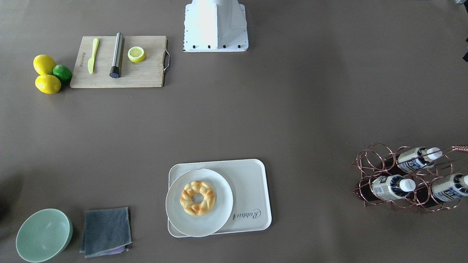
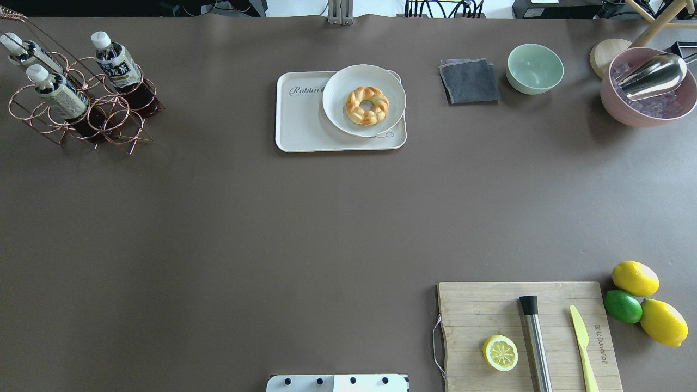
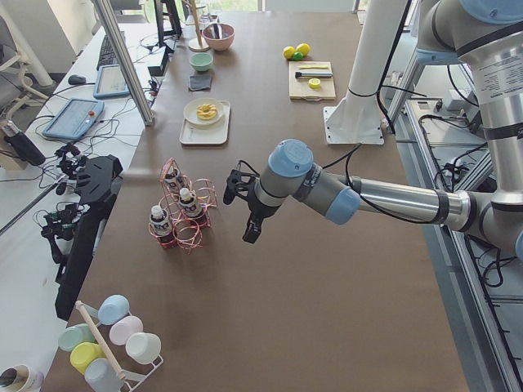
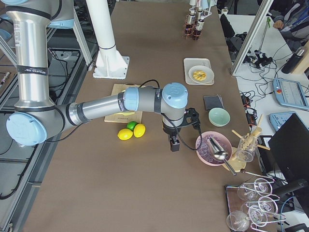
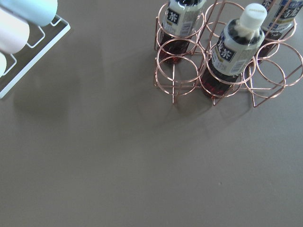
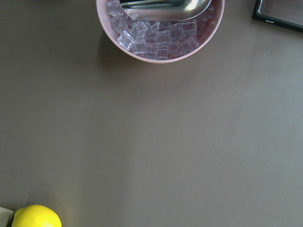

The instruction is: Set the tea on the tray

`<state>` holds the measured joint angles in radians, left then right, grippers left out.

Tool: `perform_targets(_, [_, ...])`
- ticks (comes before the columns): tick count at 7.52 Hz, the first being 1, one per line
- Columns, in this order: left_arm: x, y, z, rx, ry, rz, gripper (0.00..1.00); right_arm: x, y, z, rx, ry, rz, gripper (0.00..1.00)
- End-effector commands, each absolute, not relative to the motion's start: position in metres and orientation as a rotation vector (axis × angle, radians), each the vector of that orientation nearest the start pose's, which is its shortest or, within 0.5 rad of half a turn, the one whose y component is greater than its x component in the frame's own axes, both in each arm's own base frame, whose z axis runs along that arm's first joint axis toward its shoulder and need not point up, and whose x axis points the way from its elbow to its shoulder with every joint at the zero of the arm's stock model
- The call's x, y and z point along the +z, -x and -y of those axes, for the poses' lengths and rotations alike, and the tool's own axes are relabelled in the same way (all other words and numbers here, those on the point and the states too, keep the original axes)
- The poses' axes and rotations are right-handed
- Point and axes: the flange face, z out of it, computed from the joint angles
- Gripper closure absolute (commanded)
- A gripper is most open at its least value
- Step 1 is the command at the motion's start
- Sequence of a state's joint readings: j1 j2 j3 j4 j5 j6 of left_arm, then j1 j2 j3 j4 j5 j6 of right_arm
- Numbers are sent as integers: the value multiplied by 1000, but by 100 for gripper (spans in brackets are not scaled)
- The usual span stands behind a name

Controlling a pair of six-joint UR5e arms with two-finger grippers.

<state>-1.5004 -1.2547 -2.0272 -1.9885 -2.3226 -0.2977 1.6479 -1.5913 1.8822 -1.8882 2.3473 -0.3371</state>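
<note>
The tea is seen standing in a copper wire rack on the bench, well apart from the tray. The left gripper is held near the rack and the right gripper near a pink bowl. Both are open.

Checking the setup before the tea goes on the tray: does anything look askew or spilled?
Nothing spilled. The round white plate holding the braided pastry ring overhangs the rim of the cream rectangular plastic tray.
</note>
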Motion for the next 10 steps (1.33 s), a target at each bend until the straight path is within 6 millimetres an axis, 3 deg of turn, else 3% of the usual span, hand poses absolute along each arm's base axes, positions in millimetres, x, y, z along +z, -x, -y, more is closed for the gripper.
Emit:
perform_targets(1, [492, -17, 456, 66, -466, -761, 2, 550, -98, 458, -239, -133, 770, 0])
perform_targets(3, [477, -58, 508, 83, -459, -803, 4, 549, -98, 456, -240, -134, 772, 0])
perform_targets(4, [471, -67, 517, 99, -466, -805, 4, 550, -97, 455, -242, -134, 772, 0])
perform_targets(5, [460, -95, 525, 143, -467, -819, 4, 550, -97, 455, -243, -134, 772, 0])
perform_targets(9, [454, -116, 584, 147, -465, -816, 7, 554, -95, 456, -240, -123, 772, 0])
perform_targets(10, [457, -118, 591, 145, -461, -816, 7, 553, -95, 456, -241, -125, 772, 0])
